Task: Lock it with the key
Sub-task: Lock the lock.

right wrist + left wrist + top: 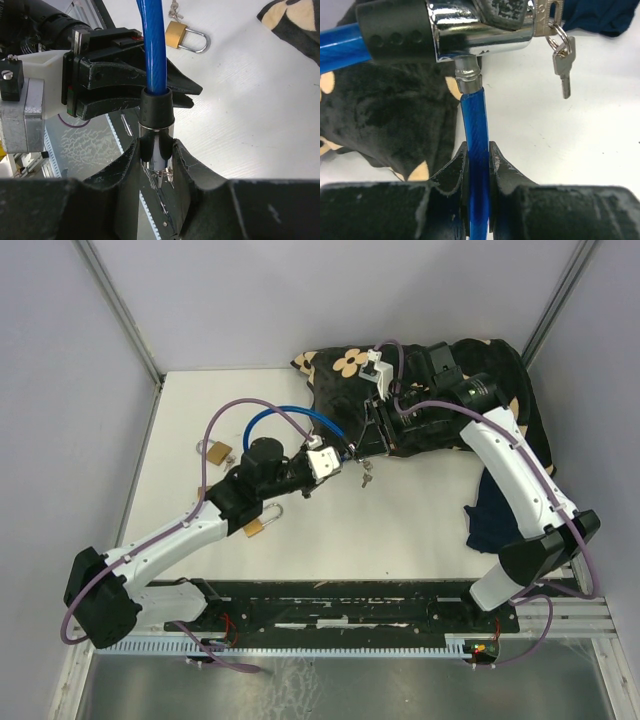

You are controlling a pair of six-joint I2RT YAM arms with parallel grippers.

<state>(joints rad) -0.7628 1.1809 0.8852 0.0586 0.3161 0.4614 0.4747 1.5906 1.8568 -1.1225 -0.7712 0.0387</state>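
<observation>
While pinching the blue cable just below its metal tip with the left gripper, clamps the chrome lock barrel tight in the right gripper. Held over the white table at the edge of a dark flowered cloth, with keys dangling on a ring from the barrel's end.

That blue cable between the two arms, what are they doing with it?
It is a cable lock. The left gripper pinches the blue cable just below its metal tip, which sits at the chrome lock body. The right gripper clamps that body. The keys hang on a ring from the lock's end, and neither gripper is on them, so the key turn looks not yet done.
</observation>
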